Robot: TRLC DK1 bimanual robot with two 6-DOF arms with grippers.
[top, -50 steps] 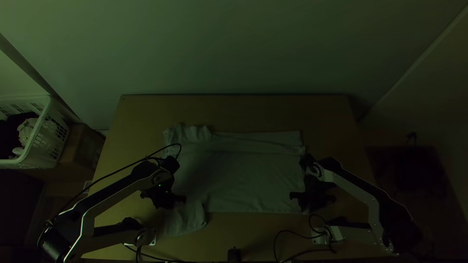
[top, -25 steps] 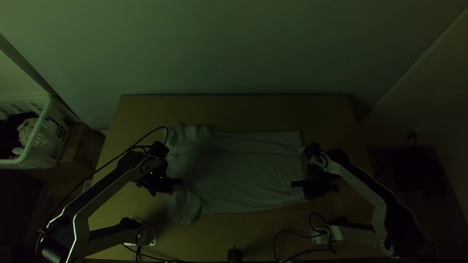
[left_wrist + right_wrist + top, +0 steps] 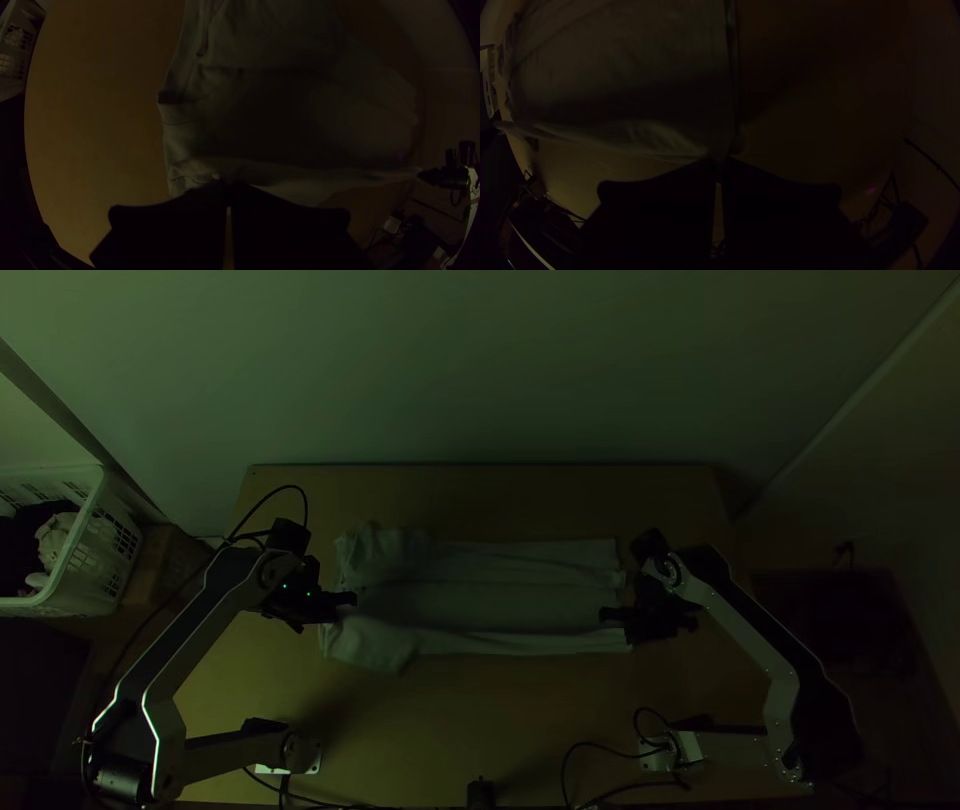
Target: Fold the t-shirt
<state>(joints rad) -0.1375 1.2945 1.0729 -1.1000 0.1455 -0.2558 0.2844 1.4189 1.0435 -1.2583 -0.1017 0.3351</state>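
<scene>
The table lies dim; we see the left gripper and right gripper clenching the t-shirt, its middle shadowed.

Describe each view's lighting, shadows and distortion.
Top view: dim, with soft shadows on the shirt and the table. Left wrist view: very dark, left gripper nearly black, table edge bowed. Right wrist view: dark too, a shadow band across the shirt.

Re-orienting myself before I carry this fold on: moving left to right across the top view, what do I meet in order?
White laundry basket → left end effector → t-shirt, gripped near both ends of its near edge → right end effector → silver link of the right arm.
</scene>
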